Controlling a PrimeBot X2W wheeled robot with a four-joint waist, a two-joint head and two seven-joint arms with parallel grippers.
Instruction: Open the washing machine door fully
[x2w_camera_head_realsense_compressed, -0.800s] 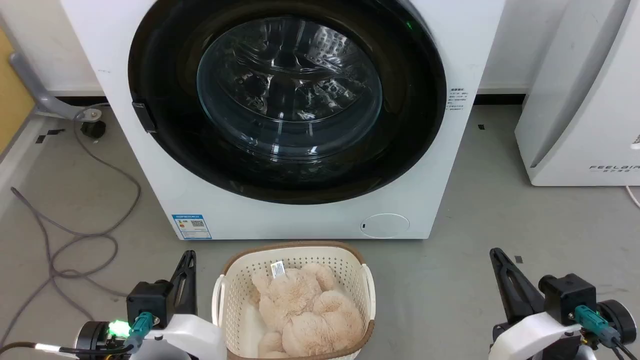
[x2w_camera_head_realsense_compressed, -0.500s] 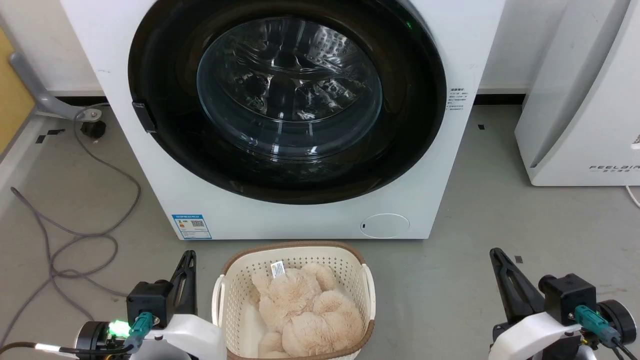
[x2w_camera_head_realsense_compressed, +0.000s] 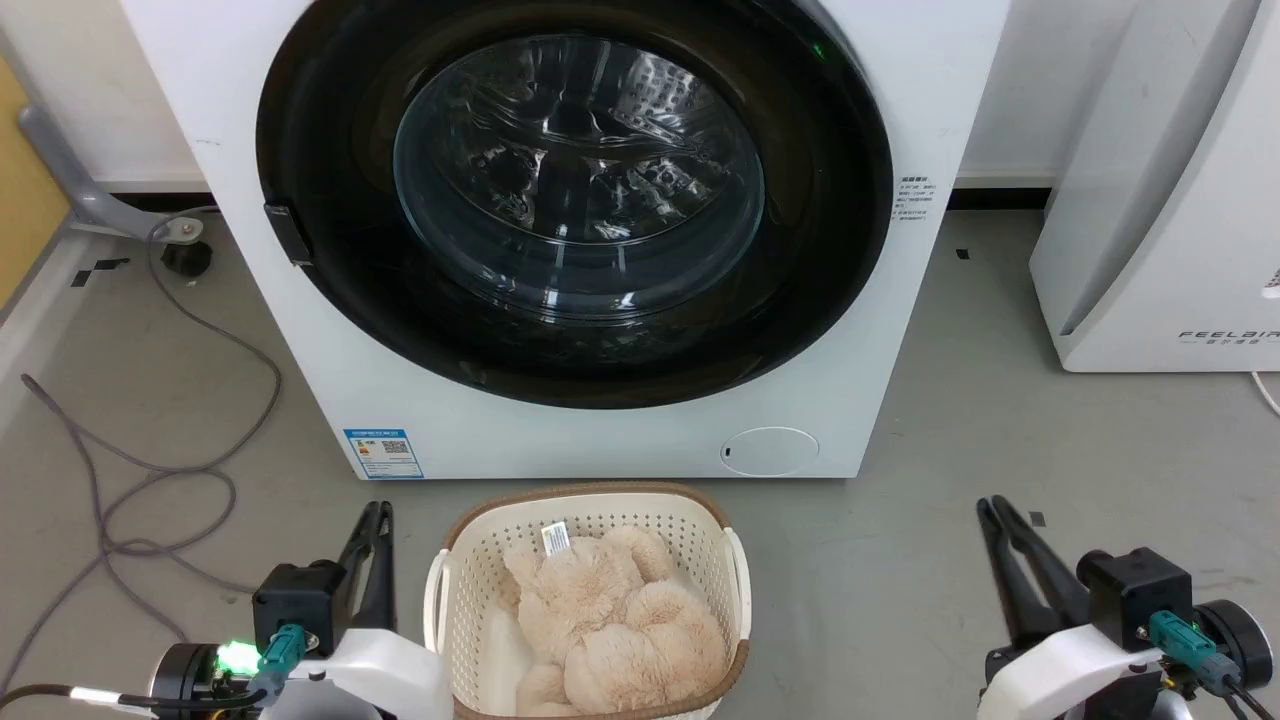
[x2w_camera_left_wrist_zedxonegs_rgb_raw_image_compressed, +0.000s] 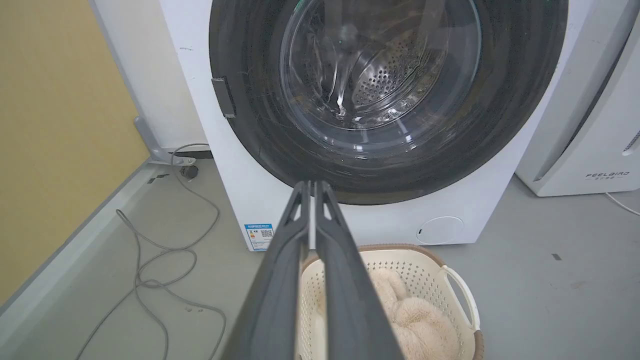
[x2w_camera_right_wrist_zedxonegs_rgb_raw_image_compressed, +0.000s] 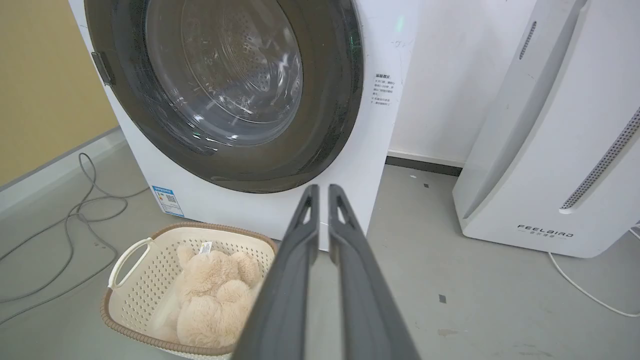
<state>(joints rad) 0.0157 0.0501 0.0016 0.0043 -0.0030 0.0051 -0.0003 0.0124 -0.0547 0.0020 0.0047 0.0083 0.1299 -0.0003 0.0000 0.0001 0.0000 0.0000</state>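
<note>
The washing machine (x2w_camera_head_realsense_compressed: 560, 440) is a white front-loader facing me. Its round glossy black door (x2w_camera_head_realsense_compressed: 330, 250) lies flush against the front, with the clear glass bowl (x2w_camera_head_realsense_compressed: 578, 180) at its centre. A small dark tab (x2w_camera_head_realsense_compressed: 288, 232) sits on the door's left edge. My left gripper (x2w_camera_head_realsense_compressed: 375, 512) hovers low at the lower left, well short of the door, fingers parted by a narrow slit and holding nothing. My right gripper (x2w_camera_head_realsense_compressed: 992, 505) is at the lower right, likewise slightly open. In the wrist views the left gripper (x2w_camera_left_wrist_zedxonegs_rgb_raw_image_compressed: 312, 185) and the right gripper (x2w_camera_right_wrist_zedxonegs_rgb_raw_image_compressed: 322, 189) point at the door (x2w_camera_left_wrist_zedxonegs_rgb_raw_image_compressed: 500, 125).
A cream laundry basket (x2w_camera_head_realsense_compressed: 460, 560) holding a beige plush toy (x2w_camera_head_realsense_compressed: 620, 620) stands on the floor right before the machine, between my grippers. A white appliance (x2w_camera_head_realsense_compressed: 1150, 200) stands to the right. A grey cable (x2w_camera_head_realsense_compressed: 150, 460) loops over the floor on the left.
The fingers of both grippers have parted slightly from a pressed-together state. Arms, door and basket have stayed where they were.
</note>
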